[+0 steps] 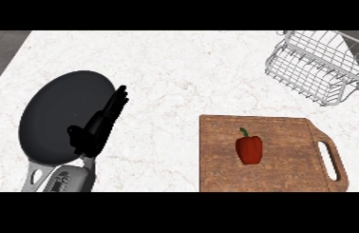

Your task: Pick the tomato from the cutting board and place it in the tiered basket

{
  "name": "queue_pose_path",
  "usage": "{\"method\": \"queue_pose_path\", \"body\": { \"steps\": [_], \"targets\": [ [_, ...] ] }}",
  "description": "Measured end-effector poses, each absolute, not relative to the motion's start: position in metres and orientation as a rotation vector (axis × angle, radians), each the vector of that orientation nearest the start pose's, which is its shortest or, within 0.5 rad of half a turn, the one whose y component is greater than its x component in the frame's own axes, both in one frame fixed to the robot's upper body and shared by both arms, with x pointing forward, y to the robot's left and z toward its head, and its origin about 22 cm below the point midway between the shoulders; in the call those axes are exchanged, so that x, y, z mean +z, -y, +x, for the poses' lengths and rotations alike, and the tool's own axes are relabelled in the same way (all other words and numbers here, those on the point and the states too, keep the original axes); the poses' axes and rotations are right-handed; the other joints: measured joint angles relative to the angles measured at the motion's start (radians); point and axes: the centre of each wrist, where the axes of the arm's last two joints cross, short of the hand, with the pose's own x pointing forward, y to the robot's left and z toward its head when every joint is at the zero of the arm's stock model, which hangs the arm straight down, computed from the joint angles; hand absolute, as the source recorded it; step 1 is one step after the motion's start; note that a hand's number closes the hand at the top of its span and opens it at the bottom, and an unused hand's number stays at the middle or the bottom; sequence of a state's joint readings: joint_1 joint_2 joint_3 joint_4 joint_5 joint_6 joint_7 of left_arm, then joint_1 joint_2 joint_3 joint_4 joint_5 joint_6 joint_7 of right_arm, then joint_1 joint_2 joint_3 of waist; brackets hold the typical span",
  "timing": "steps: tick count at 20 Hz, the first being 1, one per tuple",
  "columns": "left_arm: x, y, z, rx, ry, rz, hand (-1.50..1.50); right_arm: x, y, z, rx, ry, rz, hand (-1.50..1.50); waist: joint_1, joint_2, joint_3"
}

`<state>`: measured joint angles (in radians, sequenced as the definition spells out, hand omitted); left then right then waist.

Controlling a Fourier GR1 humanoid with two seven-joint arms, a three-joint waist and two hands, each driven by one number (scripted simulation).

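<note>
**Worktop holdings: one red pepper on the board, one hand at rest**

We record a rectangular wooden cutting board (272, 153) at the lower right, brown and grained, with rounded corners and a slotted handle on its right side. On its middle lies the one piece of produce we see: a glossy red bell pepper (249, 149) with a short green stem pointing up the view. We find it blocky in shape, not round like a tomato.

At the upper right we list a tiered basket (316, 68) of thin pale wire, open-meshed, partly cut off by the view's edge.

At the left we note a round, matte black frying pan (60, 115) with a grey metal handle running to the lower edge.

The left hand (98, 127), black on a grey forearm, shows over the pan's right rim, fingers straight and released, holding nothing. The pepper lies well apart from it, to the right. We see no right hand.

The worktop (168, 70) is white marbled stone, faintly veined.
</note>
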<state>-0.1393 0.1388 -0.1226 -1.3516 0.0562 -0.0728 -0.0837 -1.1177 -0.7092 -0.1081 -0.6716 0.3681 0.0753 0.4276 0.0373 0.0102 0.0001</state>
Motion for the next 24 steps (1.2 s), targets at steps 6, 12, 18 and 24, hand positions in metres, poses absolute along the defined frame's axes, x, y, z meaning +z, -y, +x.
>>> {"method": "queue_pose_path", "body": {
  "steps": [6, 12, 18, 24],
  "targets": [
    [-0.018, -0.229, 0.274, -0.254, 1.543, -0.101, 0.0, 0.27, 0.343, 0.448, 0.25, 1.296, -0.791, 1.5, -0.002, 0.001, 0.0],
    [-0.018, -0.232, 0.271, -0.25, 1.537, -0.098, 0.0, 0.264, 0.34, 0.455, 0.101, 1.172, -0.578, -1.5, -0.008, -0.003, 0.0],
    [-0.014, -0.231, 0.272, -0.244, 1.535, -0.095, 0.0, 0.261, 0.345, 0.456, -0.049, 1.183, -0.464, -1.5, -0.013, -0.004, 0.0],
    [-0.019, -0.234, 0.271, -0.233, 1.538, -0.081, 0.0, 0.28, 0.37, 0.444, -0.224, 1.255, -0.638, -1.5, -0.025, -0.006, -0.001]
  ]
}}
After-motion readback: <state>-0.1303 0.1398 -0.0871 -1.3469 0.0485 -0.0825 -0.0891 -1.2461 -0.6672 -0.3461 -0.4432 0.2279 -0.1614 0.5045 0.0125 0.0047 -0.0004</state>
